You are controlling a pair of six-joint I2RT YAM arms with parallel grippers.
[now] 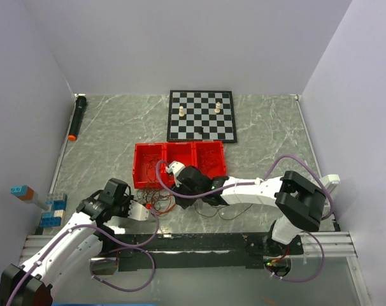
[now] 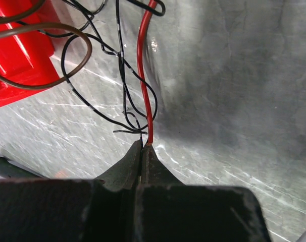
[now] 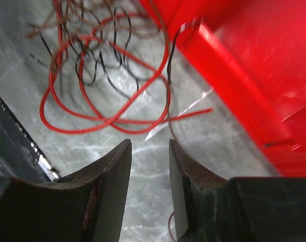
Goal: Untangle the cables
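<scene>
The cables (image 1: 156, 199) lie in a loose tangle of thin red, black and brown wire just in front of the red bin (image 1: 180, 156). My left gripper (image 2: 143, 146) is shut, its tips pinching the end of a red cable (image 2: 145, 75) together with a thin black wire (image 2: 123, 80). In the top view the left gripper (image 1: 139, 211) sits at the tangle's left edge. My right gripper (image 3: 149, 143) is open above the table with nothing between its fingers. Red loops (image 3: 92, 101) lie just ahead of it, and a brown wire (image 3: 168, 96) runs past its right fingertip.
The red three-compartment bin shows close on the right in the right wrist view (image 3: 254, 75) and at the upper left in the left wrist view (image 2: 16, 65). A chessboard (image 1: 201, 115) with a few pieces lies behind it. A black marker (image 1: 77, 116) and blue blocks (image 1: 50, 210) are at the left wall.
</scene>
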